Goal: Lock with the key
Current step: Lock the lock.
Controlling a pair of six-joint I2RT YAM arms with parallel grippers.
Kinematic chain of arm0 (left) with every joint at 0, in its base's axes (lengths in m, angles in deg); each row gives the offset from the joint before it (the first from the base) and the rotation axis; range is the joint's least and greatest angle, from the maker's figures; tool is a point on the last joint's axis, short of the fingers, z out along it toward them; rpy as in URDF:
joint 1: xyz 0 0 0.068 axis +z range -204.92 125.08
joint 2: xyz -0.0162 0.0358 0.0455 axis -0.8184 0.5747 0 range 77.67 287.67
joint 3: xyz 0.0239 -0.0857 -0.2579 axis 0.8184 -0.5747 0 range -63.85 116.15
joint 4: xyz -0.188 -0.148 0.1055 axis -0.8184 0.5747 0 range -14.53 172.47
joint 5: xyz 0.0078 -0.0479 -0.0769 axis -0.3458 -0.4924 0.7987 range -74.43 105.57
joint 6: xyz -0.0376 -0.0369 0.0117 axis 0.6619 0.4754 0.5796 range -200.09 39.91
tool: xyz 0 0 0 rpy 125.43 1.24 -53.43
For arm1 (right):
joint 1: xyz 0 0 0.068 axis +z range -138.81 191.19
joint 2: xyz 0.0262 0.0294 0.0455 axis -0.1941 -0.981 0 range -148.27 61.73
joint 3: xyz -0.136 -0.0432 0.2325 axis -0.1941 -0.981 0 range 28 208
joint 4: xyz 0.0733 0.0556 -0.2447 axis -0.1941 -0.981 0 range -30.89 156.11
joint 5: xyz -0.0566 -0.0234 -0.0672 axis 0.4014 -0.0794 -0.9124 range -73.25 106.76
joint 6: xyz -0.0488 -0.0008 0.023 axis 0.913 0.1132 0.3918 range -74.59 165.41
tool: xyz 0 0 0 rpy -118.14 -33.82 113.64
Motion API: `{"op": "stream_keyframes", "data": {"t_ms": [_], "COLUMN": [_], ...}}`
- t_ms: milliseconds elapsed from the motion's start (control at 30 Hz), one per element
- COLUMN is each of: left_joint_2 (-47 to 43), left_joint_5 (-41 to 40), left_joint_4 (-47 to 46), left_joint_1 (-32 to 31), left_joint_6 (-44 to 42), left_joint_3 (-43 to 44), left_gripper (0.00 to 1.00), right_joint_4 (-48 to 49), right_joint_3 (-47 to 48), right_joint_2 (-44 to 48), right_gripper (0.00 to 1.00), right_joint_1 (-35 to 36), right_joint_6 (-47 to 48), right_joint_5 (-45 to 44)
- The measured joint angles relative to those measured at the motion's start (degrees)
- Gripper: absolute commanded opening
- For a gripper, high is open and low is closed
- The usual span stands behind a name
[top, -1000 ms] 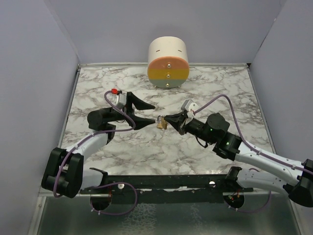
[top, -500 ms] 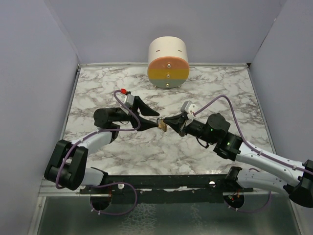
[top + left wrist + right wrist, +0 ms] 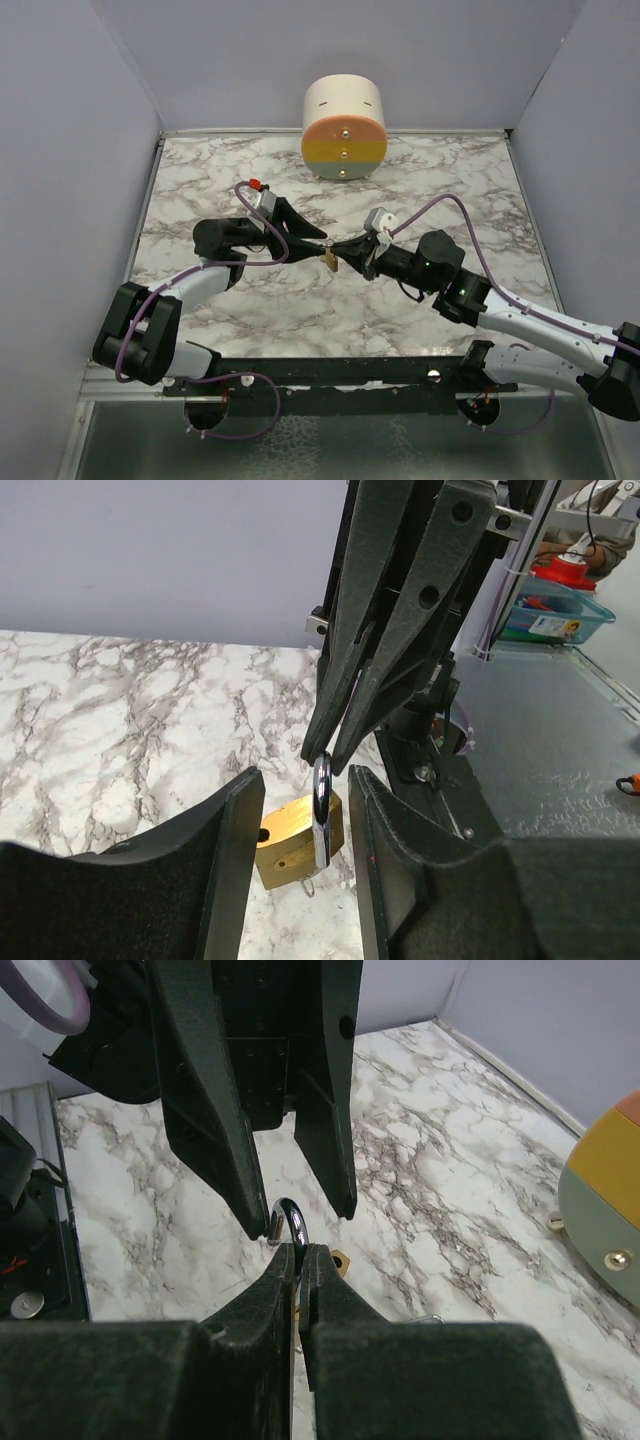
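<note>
on the marble table (image 3: pixel 190 190), in front of the banded drum (image 3: pixel 343 125), the 2 arms meet at mid-table. the right gripper (image 3: pixel 342 250) is clenched on the padlock (image 3: pixel 329 261), pinching its steel shackle (image 3: pixel 321 805) so the brass body (image 3: pixel 290 845) hangs below. the left gripper (image 3: pixel 316 240) has its jaws apart, 1 finger each side of the shackle, gripping nothing yet. it looks like a bracing or handover step, i judge. no key shows clearly, so the next move calls for a steady lock and for finding the key.
</note>
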Motion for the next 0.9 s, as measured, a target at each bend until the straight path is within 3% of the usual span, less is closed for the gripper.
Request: {"op": "stream_keyframes", "data": {"t_ms": [433,500,700,900], "left_joint_2": [1.1,1.1,1.1,1.0], "left_joint_5": [0.0,0.0,0.7,0.9], "left_joint_4": [0.6,0.6,0.7,1.7], "left_joint_1": [-0.5,-0.6,-0.7,-0.7], "left_joint_6": [0.0,-0.1,-0.4,-1.7], "left_joint_3": [0.0,0.0,0.0,0.0], "left_gripper": [0.42,0.35,0.00,0.00], "right_joint_4": [0.0,0.0,0.0,0.0], "right_joint_3": [0.0,0.0,0.0,0.1], "right_joint_2": [0.8,0.9,0.9,0.9], "right_gripper": [0.01,0.01,0.01,0.01], "right_joint_1": [0.0,0.0,0.0,0.0], "right_joint_6": [0.0,0.0,0.0,0.0], "right_joint_5": [-0.1,-0.1,-0.5,-1.2]}}
